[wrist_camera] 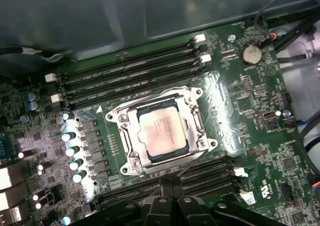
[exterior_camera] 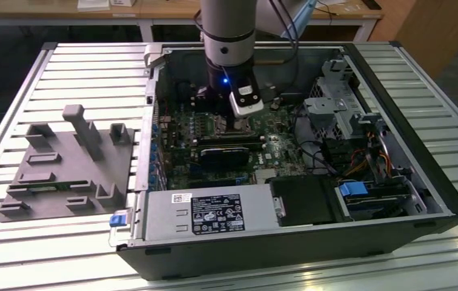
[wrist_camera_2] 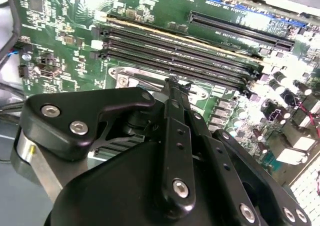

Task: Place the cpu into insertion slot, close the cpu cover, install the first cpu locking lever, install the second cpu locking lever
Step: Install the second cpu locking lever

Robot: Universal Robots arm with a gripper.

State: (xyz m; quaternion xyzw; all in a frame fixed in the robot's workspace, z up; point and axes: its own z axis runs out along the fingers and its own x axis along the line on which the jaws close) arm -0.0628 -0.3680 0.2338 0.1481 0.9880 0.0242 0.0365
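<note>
Cpu (wrist_camera: 161,134) seated in insertion slot (wrist_camera: 131,162); cpu cover (wrist_camera: 192,128) down around it. Gripper (wrist_camera: 167,182) at socket's 6 o'clock edge, fingers together, by lever wire. Advice: press lever flat, hook fully under catch.

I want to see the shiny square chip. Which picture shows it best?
The first wrist view: the square silver-grey metal cpu sits plainly in the middle, framed by the silver cpu cover. In the exterior view the arm hides most of that spot; in the second wrist view the black gripper blocks it.
</note>
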